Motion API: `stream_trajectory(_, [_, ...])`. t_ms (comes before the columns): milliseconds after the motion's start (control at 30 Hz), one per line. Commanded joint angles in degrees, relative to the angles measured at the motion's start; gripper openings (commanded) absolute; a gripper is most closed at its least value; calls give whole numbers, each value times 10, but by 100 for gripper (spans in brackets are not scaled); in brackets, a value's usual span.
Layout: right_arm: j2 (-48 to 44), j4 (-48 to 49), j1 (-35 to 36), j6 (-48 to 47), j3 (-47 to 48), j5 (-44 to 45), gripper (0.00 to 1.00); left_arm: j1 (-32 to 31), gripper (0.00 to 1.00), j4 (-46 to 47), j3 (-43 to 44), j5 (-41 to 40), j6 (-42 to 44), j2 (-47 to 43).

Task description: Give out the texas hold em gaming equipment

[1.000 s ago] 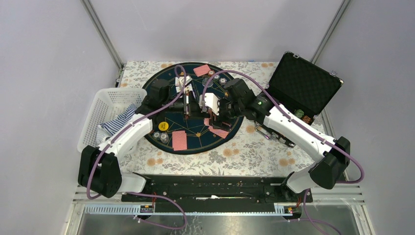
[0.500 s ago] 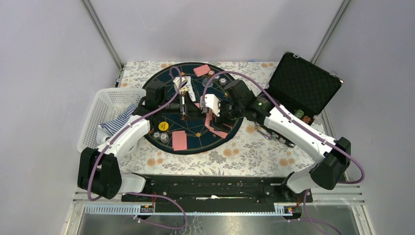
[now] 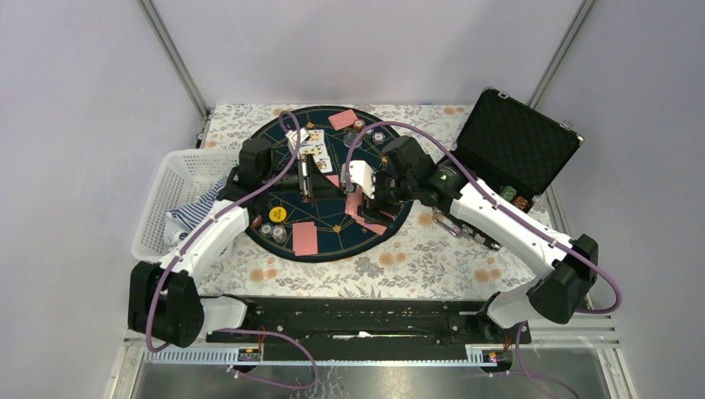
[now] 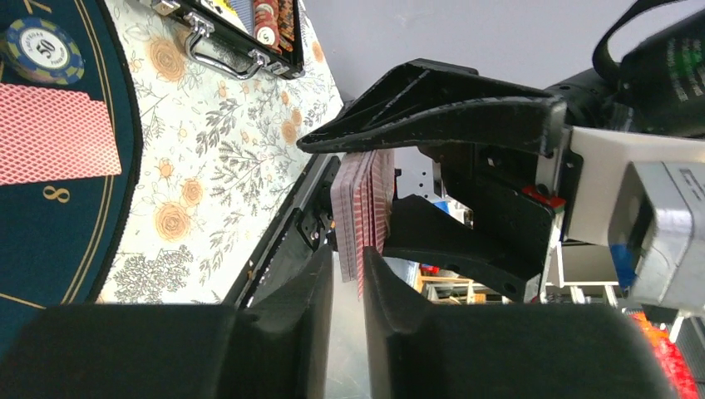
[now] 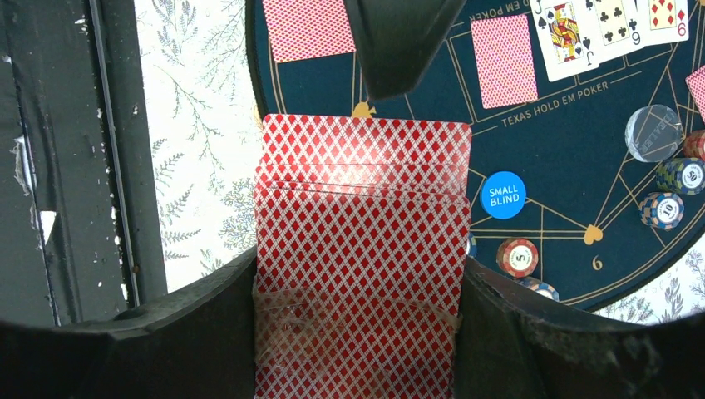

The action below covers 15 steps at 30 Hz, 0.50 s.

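The mat [image 3: 332,226] covers the middle of the table [image 3: 416,258]. The open case [image 3: 515,141] is at its 2 o'clock and the basket [image 3: 179,179] at 9. Over the mat's centre the right gripper [image 3: 370,199] is clamped on the deck [image 5: 362,249], red backs fanned. The left gripper [image 4: 347,268] faces it from 9 o'clock, jaws a narrow slit apart just short of the deck's edge; whether they pinch a card cannot be told. Face-down cards [image 3: 305,239] lie at 7 o'clock, chips [image 3: 266,229] at 8, with a yellow button [image 3: 278,214] just beside them.
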Motion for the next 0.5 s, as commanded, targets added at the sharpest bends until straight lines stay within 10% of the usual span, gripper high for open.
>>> stream_trajectory(0, [-29,17,-1,6,0,-14,0,6,29,62,-3,22,-12,-35])
stream_trajectory(267, [-21,23,-1,13,7,-26,0,-30,41,1,19,-20,38,-12])
stream_trajectory(467, [-23,25,-1,18,9,-29,0,-34,19,-34,26,-21,56,9])
